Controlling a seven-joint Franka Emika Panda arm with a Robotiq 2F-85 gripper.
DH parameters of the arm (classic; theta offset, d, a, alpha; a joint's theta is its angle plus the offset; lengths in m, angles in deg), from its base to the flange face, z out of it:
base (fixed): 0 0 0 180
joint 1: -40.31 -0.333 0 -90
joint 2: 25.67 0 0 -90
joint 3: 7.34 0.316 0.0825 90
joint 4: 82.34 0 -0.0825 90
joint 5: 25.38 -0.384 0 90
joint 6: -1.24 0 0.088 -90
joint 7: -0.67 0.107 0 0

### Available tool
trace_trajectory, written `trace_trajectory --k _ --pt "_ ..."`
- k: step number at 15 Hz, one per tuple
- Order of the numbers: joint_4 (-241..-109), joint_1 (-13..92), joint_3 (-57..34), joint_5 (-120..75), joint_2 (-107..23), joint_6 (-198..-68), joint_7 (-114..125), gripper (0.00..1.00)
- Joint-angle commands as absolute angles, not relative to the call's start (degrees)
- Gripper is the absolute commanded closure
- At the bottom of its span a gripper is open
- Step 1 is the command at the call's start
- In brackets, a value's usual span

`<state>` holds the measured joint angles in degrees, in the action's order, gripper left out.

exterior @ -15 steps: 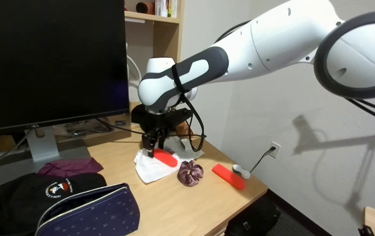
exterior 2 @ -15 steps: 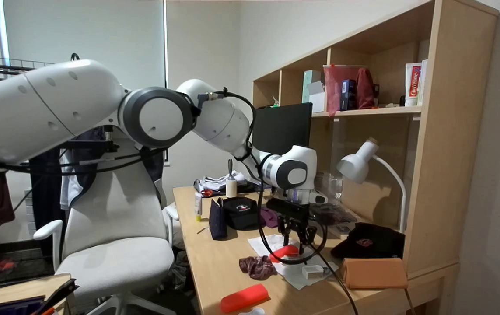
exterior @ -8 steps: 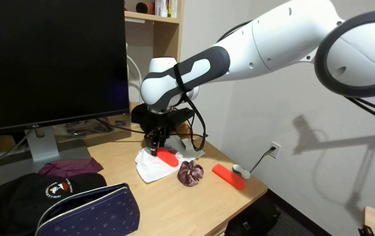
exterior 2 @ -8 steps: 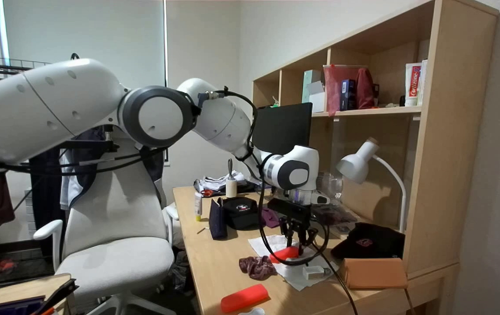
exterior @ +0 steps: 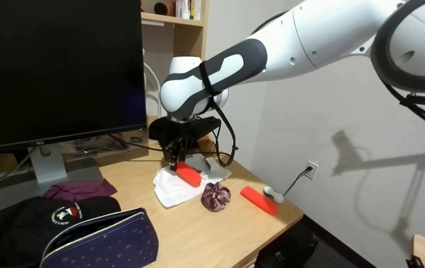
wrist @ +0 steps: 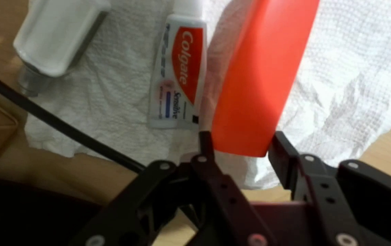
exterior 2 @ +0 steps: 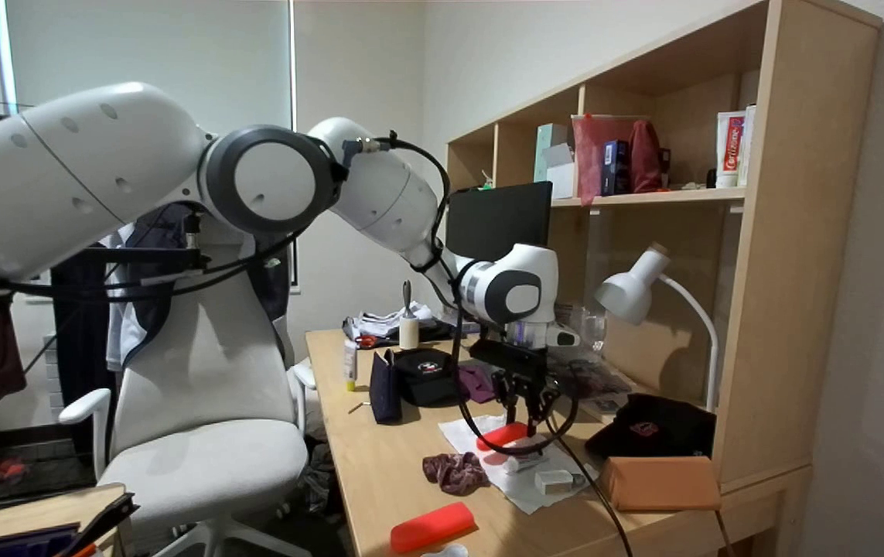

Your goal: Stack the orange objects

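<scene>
One red-orange oblong block [exterior: 189, 175] is between the fingers of my gripper [exterior: 177, 163]. In an exterior view the block [exterior 2: 502, 437] hangs slightly above the white paper, with a reddish shadow beneath it. In the wrist view both fingertips of the gripper [wrist: 241, 140] touch the sides of the near end of the block [wrist: 263, 78]; its far end runs out of the frame. The second red-orange block [exterior: 259, 200] lies flat on the desk near its edge. It also shows in an exterior view [exterior 2: 432, 527] and is outside the wrist view.
White paper [exterior: 171, 195] lies below the held block. A Colgate tube [wrist: 178, 71] and a small white container [wrist: 58, 37] lie on it. A maroon scrunchie [exterior: 215, 196] sits between the two blocks. A white-grey device [exterior: 273, 194] lies beside the second block. A monitor [exterior: 60, 74] stands nearby.
The gripper has risen a little, and the block in it has come up off the paper, uncovering the tube in an exterior view. The second block and scrunchie have not moved.
</scene>
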<state>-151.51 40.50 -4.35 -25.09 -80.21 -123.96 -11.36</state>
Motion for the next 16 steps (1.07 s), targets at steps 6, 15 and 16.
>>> trace_trajectory --k 6,15,16 --pt "-172.42 40.93 -3.90 -25.53 -62.35 -125.51 -10.71 0.80" --pt "-191.73 45.81 -2.40 -35.35 -50.33 -126.72 -14.38 0.80" --pt "-193.30 46.33 -2.41 -36.83 -49.83 -127.20 -14.87 0.80"
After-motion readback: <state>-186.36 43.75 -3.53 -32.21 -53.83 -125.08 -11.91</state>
